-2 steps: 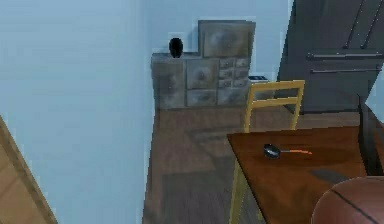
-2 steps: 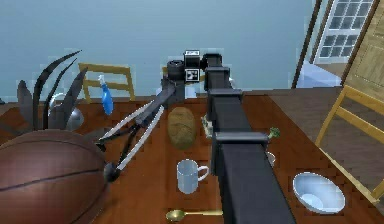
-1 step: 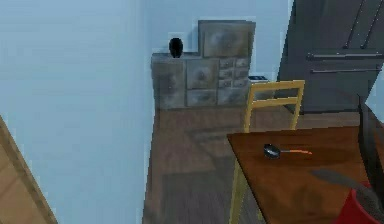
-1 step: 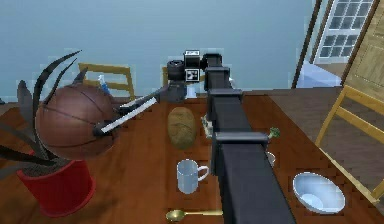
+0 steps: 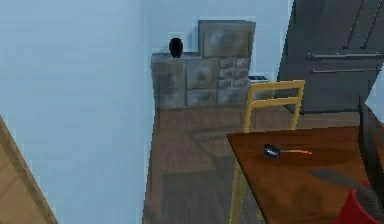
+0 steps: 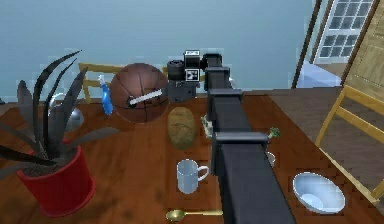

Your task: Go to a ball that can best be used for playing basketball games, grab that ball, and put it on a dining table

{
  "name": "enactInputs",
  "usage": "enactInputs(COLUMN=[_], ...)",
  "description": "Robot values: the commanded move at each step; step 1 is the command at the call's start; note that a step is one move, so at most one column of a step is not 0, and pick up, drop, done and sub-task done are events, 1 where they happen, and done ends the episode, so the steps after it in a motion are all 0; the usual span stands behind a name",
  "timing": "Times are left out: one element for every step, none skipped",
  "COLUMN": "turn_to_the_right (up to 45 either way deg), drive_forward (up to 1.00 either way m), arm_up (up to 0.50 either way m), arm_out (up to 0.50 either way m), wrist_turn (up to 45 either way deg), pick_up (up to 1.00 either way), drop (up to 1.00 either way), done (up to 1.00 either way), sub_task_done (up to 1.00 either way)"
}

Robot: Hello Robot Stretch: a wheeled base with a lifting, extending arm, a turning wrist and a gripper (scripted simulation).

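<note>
A brown basketball (image 6: 138, 85) with dark seams sits at the far side of the wooden dining table (image 6: 130, 160) in the arm side view. The dark arm (image 6: 235, 140) reaches out over the table, and the gripper (image 6: 152, 97) at its far end lies against the ball, with a pale finger crossing the ball's front. The ball's underside meets the tabletop in the picture, so I cannot tell whether the gripper holds it. The same table's corner (image 5: 300, 165) appears at the forward view's right.
On the table stand a spiky plant in a red pot (image 6: 58, 182), a blue spray bottle (image 6: 106, 97), a brown loaf (image 6: 181, 127), a white mug (image 6: 189, 175), a white bowl (image 6: 318, 190) and a gold spoon (image 6: 195, 213). Wooden chairs (image 6: 355, 115) (image 5: 272, 105) flank it. A stone-fronted cabinet (image 5: 205, 75) stands ahead.
</note>
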Motion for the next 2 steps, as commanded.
enactInputs(turn_to_the_right=[0.0, 0.0], drive_forward=[0.00, 0.00], arm_up=[-0.32, 0.00], arm_out=[0.00, 0.00], wrist_turn=[0.0, 0.0], pick_up=[0.00, 0.00], drop=[0.00, 1.00], done=[0.00, 0.00], sub_task_done=[0.00, 0.00])
